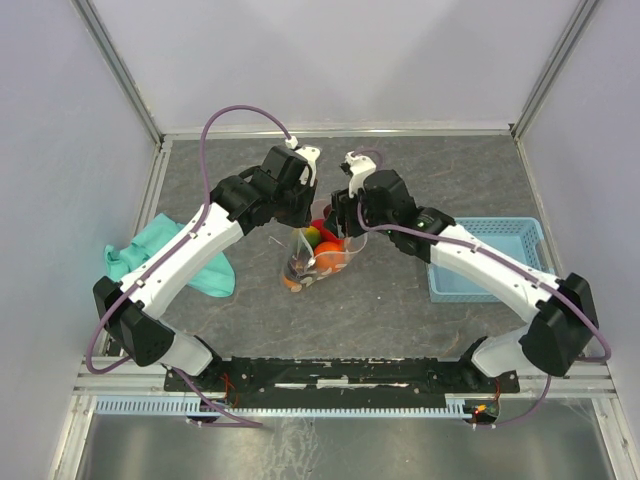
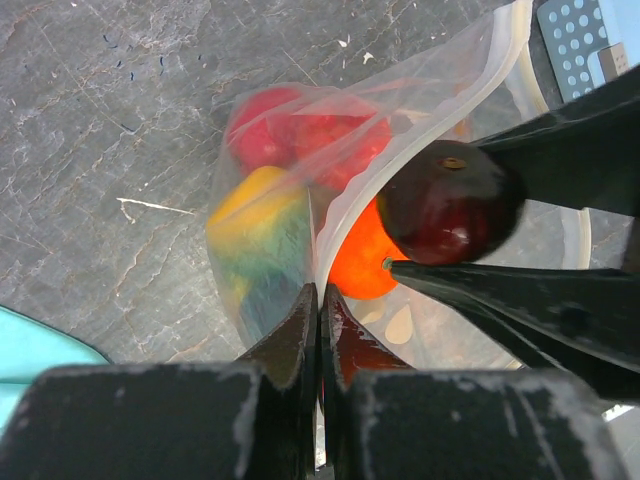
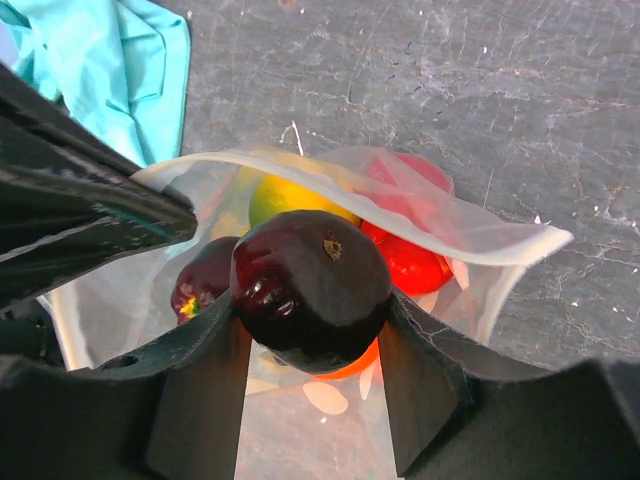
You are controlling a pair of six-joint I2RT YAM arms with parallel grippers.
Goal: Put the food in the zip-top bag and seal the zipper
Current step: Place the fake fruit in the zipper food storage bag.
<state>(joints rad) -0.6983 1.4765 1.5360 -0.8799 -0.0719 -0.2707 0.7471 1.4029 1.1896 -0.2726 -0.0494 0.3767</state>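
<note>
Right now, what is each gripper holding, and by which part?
The left gripper pinches the zip-top bag by its rim, at the zipper strip. The right gripper holds a dark purple fruit by its sides.

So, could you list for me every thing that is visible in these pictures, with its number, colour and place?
zip-top bag: one, clear with a whitish strip, middle of the table, mouth open.
dark purple fruit: one, held at the bag's mouth.
red food: at least two, inside the bag.
yellow food: one, inside the bag.
orange food: one, inside the bag.
dark red food: one, in the bag, partly hidden.
teal cloth: one, left side of the table.
blue basket: one, right side of the table.
table: one, dark grey.
left tool: black, shut on the bag's edge.
right tool: black, shut on the dark purple fruit.
</note>
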